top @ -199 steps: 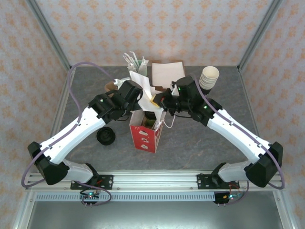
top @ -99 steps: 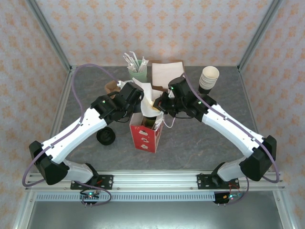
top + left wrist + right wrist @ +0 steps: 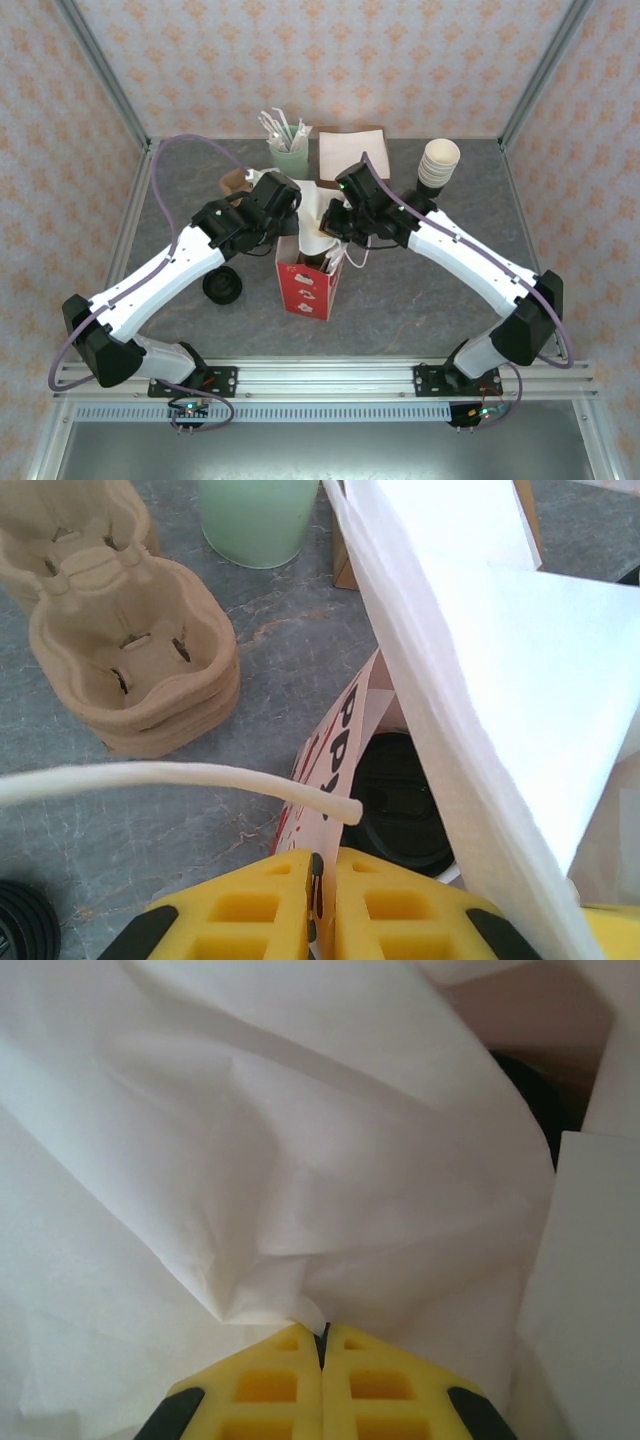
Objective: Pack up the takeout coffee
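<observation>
Pinch of left gripper [image 3: 322,875] on paper bag's [image 3: 305,290] 9 o'clock rim; takeout coffee [image 3: 400,800] lid-up inside; right gripper [image 3: 322,1345] nipping a white napkin over the opening. Lower napkin in evenly, no tugging, bag upright.

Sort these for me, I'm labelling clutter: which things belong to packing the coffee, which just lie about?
In the job: takeout coffee inside the paper bag; left tool, pinching the bag's rim, and right tool, pinching a white napkin.
Lying about: mint cup with straws, cream cup stack, pulp carriers, loose black lid.
</observation>
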Robot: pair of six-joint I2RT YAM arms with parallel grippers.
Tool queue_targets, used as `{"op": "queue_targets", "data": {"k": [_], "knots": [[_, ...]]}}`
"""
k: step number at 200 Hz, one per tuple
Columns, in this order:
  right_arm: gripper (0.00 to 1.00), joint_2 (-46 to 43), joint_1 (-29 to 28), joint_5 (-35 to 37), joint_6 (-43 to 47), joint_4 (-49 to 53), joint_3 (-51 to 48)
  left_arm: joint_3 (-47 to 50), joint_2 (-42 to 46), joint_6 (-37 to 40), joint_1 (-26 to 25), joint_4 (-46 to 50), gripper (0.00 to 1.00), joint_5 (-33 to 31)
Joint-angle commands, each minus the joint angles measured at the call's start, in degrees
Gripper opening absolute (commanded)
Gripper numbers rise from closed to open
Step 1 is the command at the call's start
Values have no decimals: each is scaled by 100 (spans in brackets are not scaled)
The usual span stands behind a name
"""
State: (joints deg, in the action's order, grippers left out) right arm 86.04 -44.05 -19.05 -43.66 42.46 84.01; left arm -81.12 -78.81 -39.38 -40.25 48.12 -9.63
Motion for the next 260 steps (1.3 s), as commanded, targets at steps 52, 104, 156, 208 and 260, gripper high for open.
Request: {"op": "queue_targets", "data": {"k": [52, 104, 156, 208, 260], "knots": [[6, 388, -172, 588, 311, 382, 187, 149, -80, -61, 70, -127, 8, 72], [26, 287, -178, 822, 500, 638, 507, 176, -11, -114, 68, -145, 7, 123], [30, -174, -174, 1262, 683, 355, 697, 228, 17, -127, 70, -171, 6, 133], [25, 65, -174, 847, 543, -249, 562, 212, 5, -123, 63, -187, 6, 164], [24, 238, -174, 655, 579, -344, 640, 168, -31, -123, 70, -187, 6, 190]]}}
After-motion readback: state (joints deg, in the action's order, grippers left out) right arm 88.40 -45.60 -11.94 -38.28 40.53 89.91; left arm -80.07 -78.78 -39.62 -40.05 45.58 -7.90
